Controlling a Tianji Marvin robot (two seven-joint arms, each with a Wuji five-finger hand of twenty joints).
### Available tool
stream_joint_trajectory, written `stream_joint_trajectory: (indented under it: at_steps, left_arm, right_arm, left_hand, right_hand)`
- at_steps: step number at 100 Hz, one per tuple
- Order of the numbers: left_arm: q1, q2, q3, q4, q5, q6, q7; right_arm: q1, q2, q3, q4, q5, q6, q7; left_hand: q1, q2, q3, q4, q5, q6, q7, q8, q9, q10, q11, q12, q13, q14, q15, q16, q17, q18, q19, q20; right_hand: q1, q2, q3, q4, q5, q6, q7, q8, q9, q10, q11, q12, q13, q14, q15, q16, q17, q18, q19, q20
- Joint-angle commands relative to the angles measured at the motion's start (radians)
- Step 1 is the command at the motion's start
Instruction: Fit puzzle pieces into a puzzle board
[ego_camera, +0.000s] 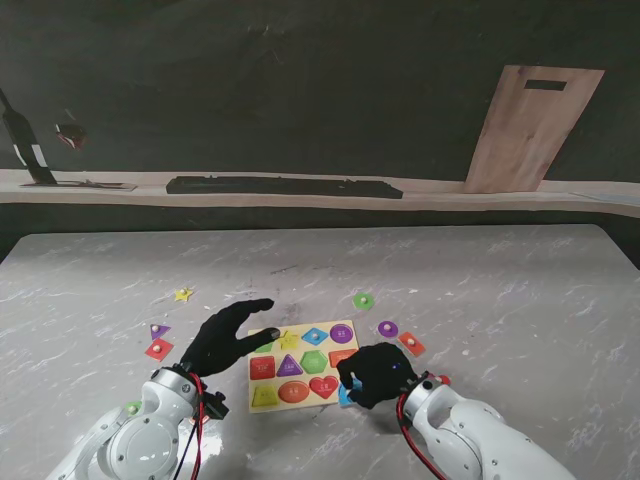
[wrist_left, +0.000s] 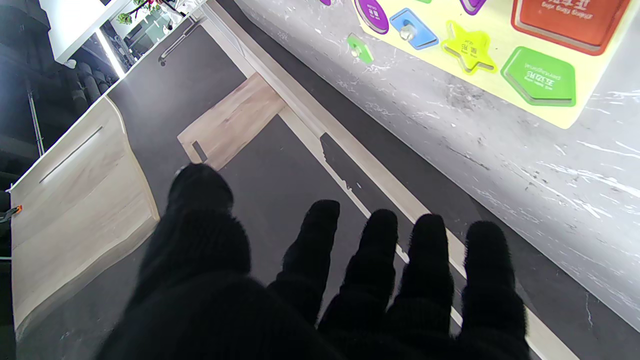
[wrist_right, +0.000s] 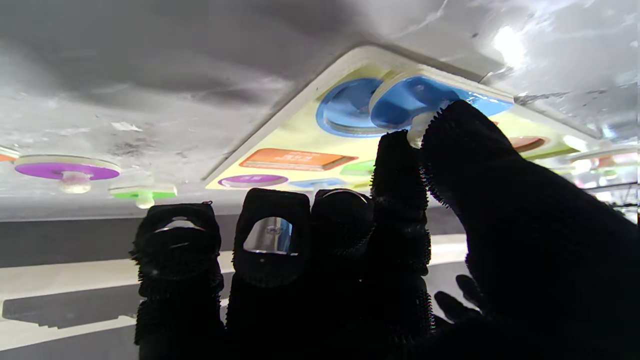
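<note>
One grey marbled table (ego_camera: 500, 300) fronts a dark wall (ego_camera: 300, 80)

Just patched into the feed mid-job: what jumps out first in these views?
The yellow puzzle board lies near me at the table's middle, most slots showing colored shapes. The right hand pinches a blue piece by its knob, tilted over the blue recess at the board's near right corner. The left hand hovers open at the board's left edge, with loose pieces scattered on both sides.

puzzle board (ego_camera: 300, 366): yellow, flat, mid-table | blue piece (wrist_right: 425, 97): tilted over its near-right blue recess
</note>
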Motion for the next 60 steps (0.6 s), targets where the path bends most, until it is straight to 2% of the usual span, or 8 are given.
stream_joint_trajectory:
  at_steps: [1, 25, 60]
  left_arm:
    - [0.003, -0.002, 0.0, -0.006, -0.003, 0.001, -0.004]
    - [0.001, -0.001, 0.001, -0.005, -0.007, 0.003, -0.01]
    - [0.001, -0.001, 0.001, -0.003, -0.007, 0.001, -0.011]
  right_arm:
    - [0.009, -0.014, -0.008, 0.007, 0.002, 0.013, -0.007]
    - [0.038, -0.016, -0.036, 0.027, -0.001, 0.039, -0.019]
    - [0.035, -0.011, -0.029, 0.03, -0.004, 0.055, 0.011]
  left_hand:
    - [-0.019, 0.028, -0.028, 0.014, 0.012, -0.029, -0.018, -0.004, 0.009, -0.021, -0.027, -0.013, -0.004, -0.047, -0.029, -0.009, -0.015, 0.01, -0.013, 0.016]
    - [-0.02, 0.028, -0.029, 0.014, 0.014, -0.03, -0.018, -0.004, 0.008, -0.021, -0.028, -0.014, -0.005, -0.047, -0.03, -0.009, -0.016, 0.009, -0.015, 0.016]
    - [-0.019, 0.027, -0.028, 0.014, 0.015, -0.028, -0.019, -0.004, 0.008, -0.019, -0.03, -0.014, -0.005, -0.046, -0.031, -0.009, -0.015, 0.011, -0.016, 0.016]
  right_hand:
    - [0.042, -0.004, 0.053, 0.007, 0.061, -0.02, 0.049, 0.003, 0.037, 0.022, 0.022, -0.005, 0.034, 0.015, 0.059, -0.004, 0.01, 0.032, 0.08, 0.025]
    - [0.043, -0.003, 0.054, 0.006, 0.06, -0.019, 0.047, 0.005, 0.037, 0.025, 0.022, -0.006, 0.033, 0.017, 0.06, -0.006, 0.008, 0.034, 0.081, 0.026]
    - [0.045, -0.002, 0.053, 0.007, 0.059, -0.019, 0.044, 0.007, 0.036, 0.025, 0.023, -0.006, 0.033, 0.018, 0.061, -0.008, 0.008, 0.034, 0.082, 0.026]
